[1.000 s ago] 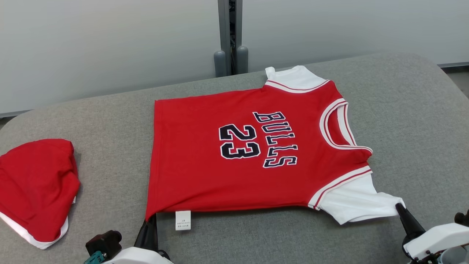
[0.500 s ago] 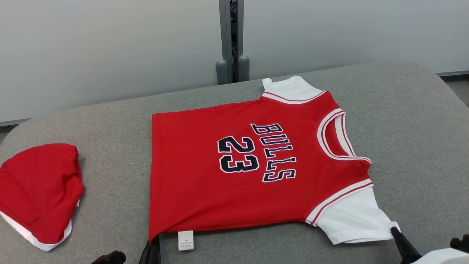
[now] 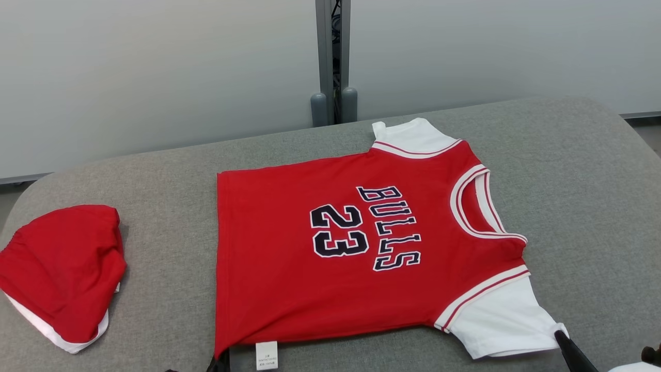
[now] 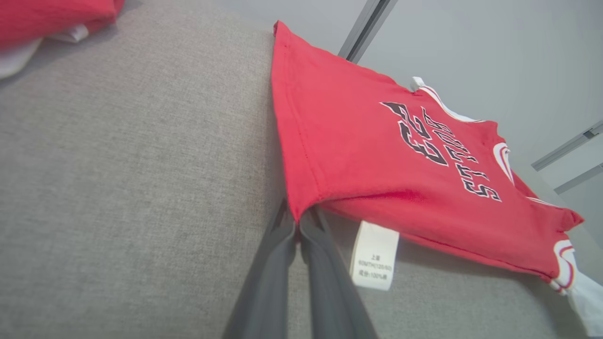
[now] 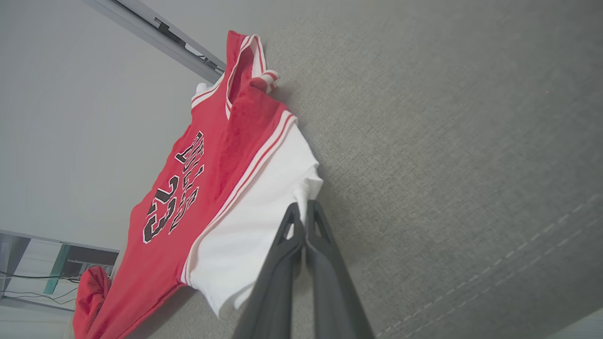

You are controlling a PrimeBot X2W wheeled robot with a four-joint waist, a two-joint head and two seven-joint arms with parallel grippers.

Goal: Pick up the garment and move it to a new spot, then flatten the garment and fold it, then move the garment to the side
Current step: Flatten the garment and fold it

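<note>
The garment [image 3: 335, 248] is a red jersey with white sleeves and "BULLS 23" on it, spread flat on the grey padded table [image 3: 578, 196], collar to the right. My left gripper [image 4: 297, 221] is shut on its near hem corner, next to a white care label [image 4: 374, 254]; in the head view the left gripper [image 3: 219, 361] barely shows at the bottom edge. My right gripper [image 5: 304, 207] is shut on the tip of the near white sleeve [image 5: 264, 197]. In the head view my right gripper [image 3: 560, 338] shows as one dark finger at that sleeve's corner.
A second red garment with white trim [image 3: 59, 274] lies bunched at the table's left edge. Behind the table stands a pale wall with a grey post [image 3: 333, 62]. Bare grey table surface lies to the right of the jersey and in front of it.
The head camera has tilted up, so the whole scene sits lower in the picture and both arms have slid mostly below the bottom edge. Both grips on the jersey are unchanged.
</note>
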